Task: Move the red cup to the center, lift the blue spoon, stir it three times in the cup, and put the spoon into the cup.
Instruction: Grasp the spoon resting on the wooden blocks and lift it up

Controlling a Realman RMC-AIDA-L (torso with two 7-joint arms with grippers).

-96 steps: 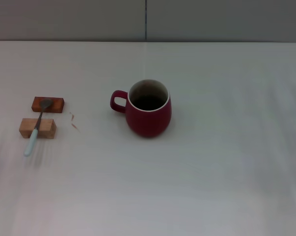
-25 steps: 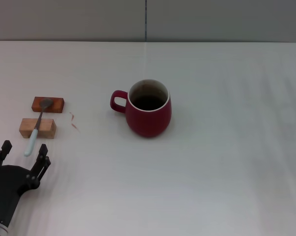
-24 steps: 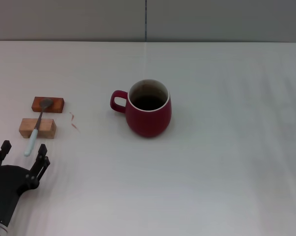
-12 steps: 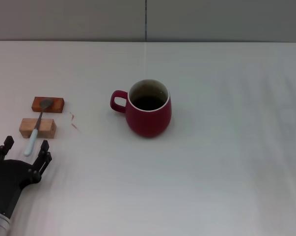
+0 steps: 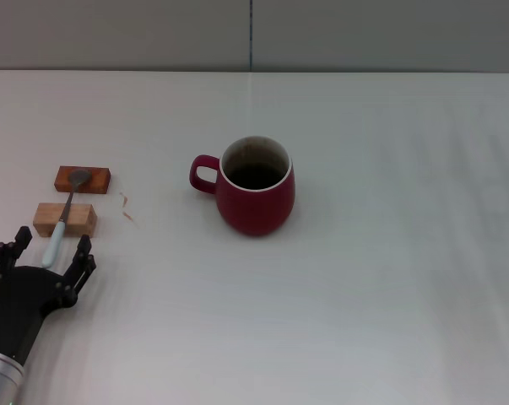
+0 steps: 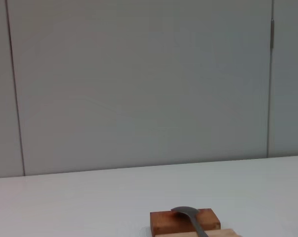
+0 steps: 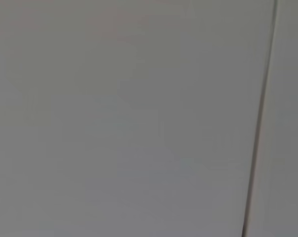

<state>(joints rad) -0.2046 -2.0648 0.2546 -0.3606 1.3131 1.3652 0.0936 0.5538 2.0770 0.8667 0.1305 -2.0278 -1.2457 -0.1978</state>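
The red cup [image 5: 256, 186] stands upright near the middle of the table, its handle pointing to the left. The blue spoon [image 5: 60, 226] lies at the left across two small wooden blocks, its grey bowl [image 6: 186, 212] on the far reddish block and its pale handle reaching toward me. My left gripper [image 5: 51, 250] is open at the front left, its fingers on either side of the spoon handle's near end, not touching it. My right gripper is out of view.
A reddish-brown block [image 5: 83, 179] and a pale wooden block [image 5: 65, 219] hold the spoon up. A small reddish mark [image 5: 127, 207] lies on the table right of the blocks. A grey wall runs along the table's far edge.
My left gripper came into view at the front left and has moved forward and slightly right toward the spoon handle. The cup and spoon have not moved.
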